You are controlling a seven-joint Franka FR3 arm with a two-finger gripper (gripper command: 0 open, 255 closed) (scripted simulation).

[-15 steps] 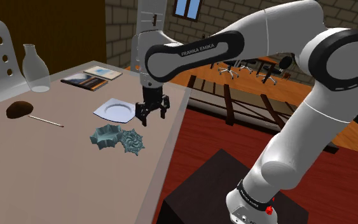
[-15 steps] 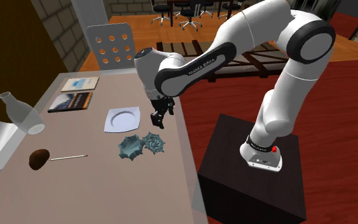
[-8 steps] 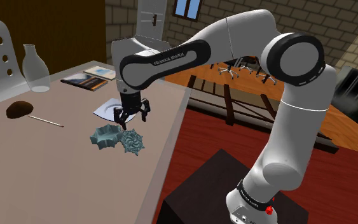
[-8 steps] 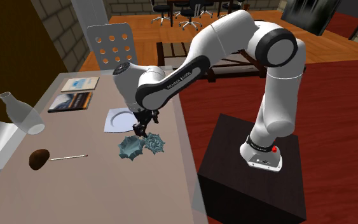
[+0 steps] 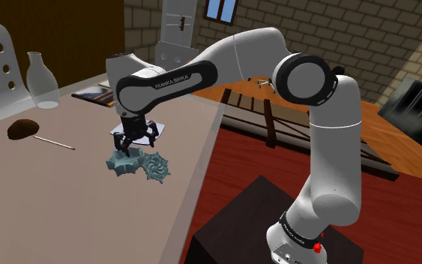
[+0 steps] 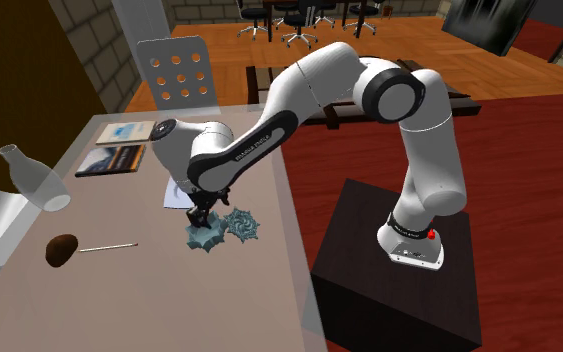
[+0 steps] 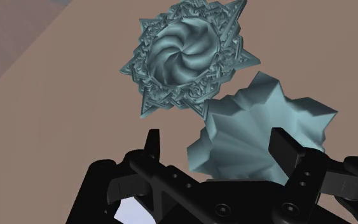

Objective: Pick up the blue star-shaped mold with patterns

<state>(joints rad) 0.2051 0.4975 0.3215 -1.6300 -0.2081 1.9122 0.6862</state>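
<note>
Two blue-grey star-shaped molds lie side by side on the table. The patterned mold [image 7: 187, 60] [image 5: 156, 166] [image 6: 242, 226] has a swirl centre and ornate points. The plain faceted mold [image 7: 263, 133] [image 5: 122, 160] [image 6: 202, 236] touches it. My gripper [image 7: 219, 149] [image 5: 136, 142] [image 6: 201, 213] hangs open just above the plain mold, holding nothing. That mold sits partly between the fingertips [image 7: 152, 145]; the patterned mold lies just beyond them.
A white plate [image 6: 174, 196] [image 5: 159, 129] lies behind the molds, mostly hidden by the hand. Farther off are a glass bottle [image 5: 40, 81], a brown lump with a thin stick [image 5: 23, 129] and books [image 5: 97, 94]. The table edge [image 5: 194, 180] runs close by the patterned mold.
The gripper has swung from near the table edge beside the plate toward the shoulder view's left and come down, ending low over the plain mold. The molds have not moved.
</note>
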